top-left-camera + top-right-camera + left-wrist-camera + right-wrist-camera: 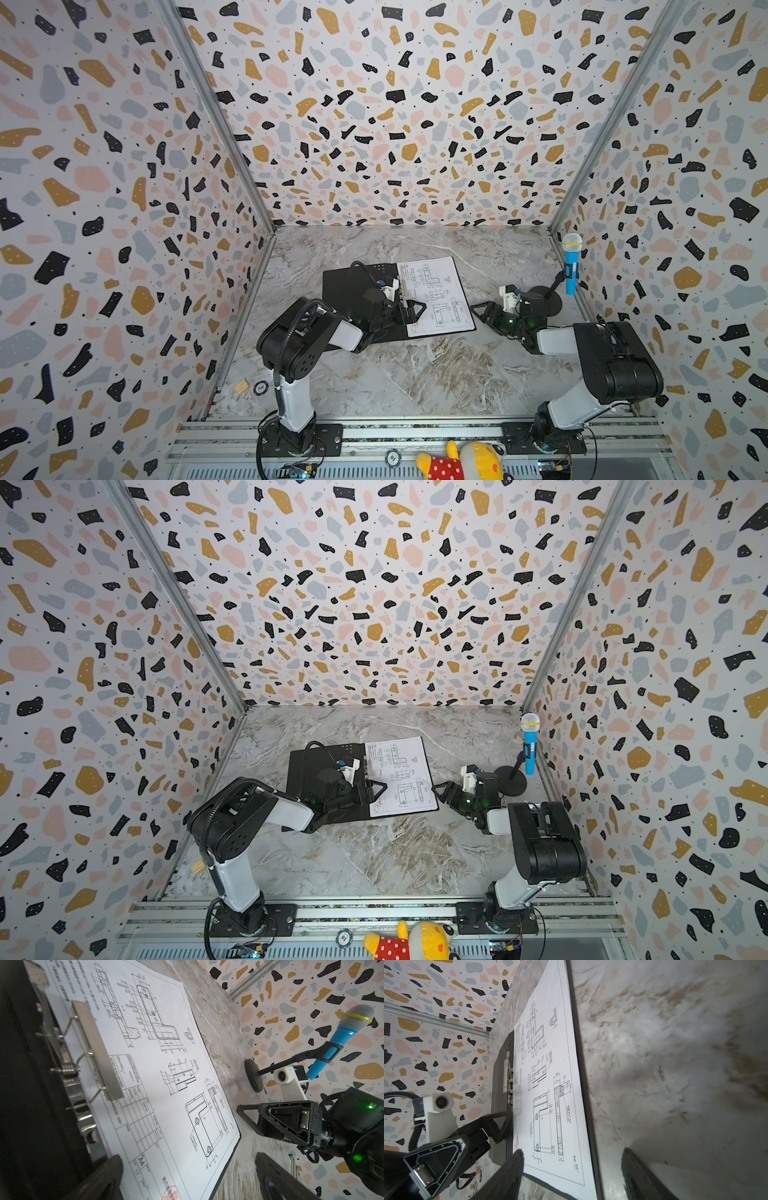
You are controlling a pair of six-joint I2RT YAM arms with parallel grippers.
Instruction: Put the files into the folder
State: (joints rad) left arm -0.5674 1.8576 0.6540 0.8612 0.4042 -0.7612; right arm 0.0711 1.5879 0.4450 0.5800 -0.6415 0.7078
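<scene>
Blurred dark fingers [108, 1176] of the left gripper [188, 1155] fill the near edge of its wrist view. They are spread wide with nothing between them, poised over the paper close to the folder's spine. The folder [353, 286] lies open on the marble table [415, 374], black inside up. A sheet of line drawings [436, 291] rests squarely on its right half. Of the files only this one sheet shows; whatever lies under it is hidden, and no loose paper lies anywhere off the folder. At the folder's spine the metal clip [95, 1049] appears to hold its bar raised on wire arms above the sheet's edge, though the steep angle leaves that unsure. The filing looks mostly done. What seems left is pressing the clip down and closing the cover. Just off the folder's right edge, the right gripper [482, 311] hangs with jaws parted and empty. Farther out on that side stands a blue microphone [571, 266].
</scene>
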